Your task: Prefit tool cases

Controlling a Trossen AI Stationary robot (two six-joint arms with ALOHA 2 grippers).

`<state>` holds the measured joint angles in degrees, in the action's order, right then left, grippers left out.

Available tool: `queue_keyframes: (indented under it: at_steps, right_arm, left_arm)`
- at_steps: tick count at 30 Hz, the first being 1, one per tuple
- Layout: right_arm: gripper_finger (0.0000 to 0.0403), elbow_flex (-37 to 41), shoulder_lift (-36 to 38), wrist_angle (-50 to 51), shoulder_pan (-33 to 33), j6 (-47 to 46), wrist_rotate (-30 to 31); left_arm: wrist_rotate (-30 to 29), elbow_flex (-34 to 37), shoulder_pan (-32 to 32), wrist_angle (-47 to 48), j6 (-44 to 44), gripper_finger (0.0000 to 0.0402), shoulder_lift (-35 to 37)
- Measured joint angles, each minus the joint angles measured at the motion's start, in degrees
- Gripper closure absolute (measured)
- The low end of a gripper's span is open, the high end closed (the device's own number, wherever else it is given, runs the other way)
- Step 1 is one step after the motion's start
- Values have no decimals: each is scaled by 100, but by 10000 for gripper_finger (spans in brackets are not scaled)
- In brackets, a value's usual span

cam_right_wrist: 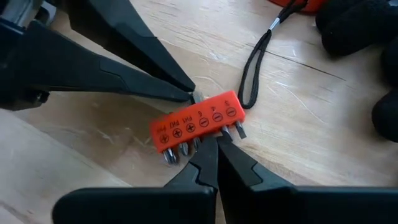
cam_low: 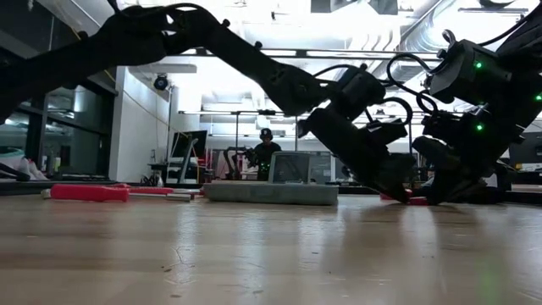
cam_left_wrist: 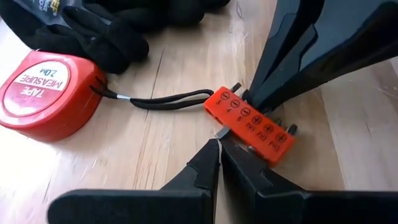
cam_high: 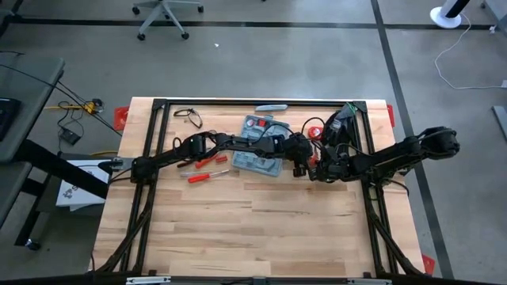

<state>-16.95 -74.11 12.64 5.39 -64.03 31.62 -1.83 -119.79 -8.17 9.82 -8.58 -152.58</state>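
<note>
The blue-grey tool case lies open on the table's far middle, also visible in the low view. Right of it lies an orange bit holder with metal bits in a row. My left gripper is shut at one long side of the holder. My right gripper is shut at the opposite long side. Both reach it slanting down, tip to tip. My left gripper pinches the small metal end of a bit at the holder's long side, only at its fingertips, slanting down from the table's left. The holder lies flat on the table. My right gripper's shut fingertips meet the holder's other long side among the protruding bit tips, slanting down from the table's right. Whether they pinch a bit, I cannot tell.
A red tape measure lies by the holder, its black cord loop reaching it, with black gloves behind. Red-handled screwdrivers lie left of the case. A slim grey-blue bar and eyeglasses lie at the far edge.
</note>
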Motion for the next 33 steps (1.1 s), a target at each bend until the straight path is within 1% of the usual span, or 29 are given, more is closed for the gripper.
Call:
queue_keyframes:
  at_steps: [3,6,10,13,18,23,33]
  right_arm:
    - [403,0,0,-25,0,21,-1]
    - [403,0,0,-34,0,22,-2]
    - [403,0,0,-46,-13,22,-5]
    - [403,0,0,-48,-13,24,0]
    - [403,0,0,-46,-13,65,0]
    - [403,0,0,4,-13,65,-9]
    - [403,-1,0,12,-13,65,-12]
  left_arm:
    - [176,-2,8,-59,43,385,-3]
    - [205,-4,32,-104,46,385,-4]
    - [624,-2,17,-140,65,386,-6]
    - [794,-4,16,-69,85,395,-4]
    - [658,-7,9,129,55,397,75]
    - [758,-4,-68,523,51,395,183]
    - [649,-1,-100,500,83,394,186]
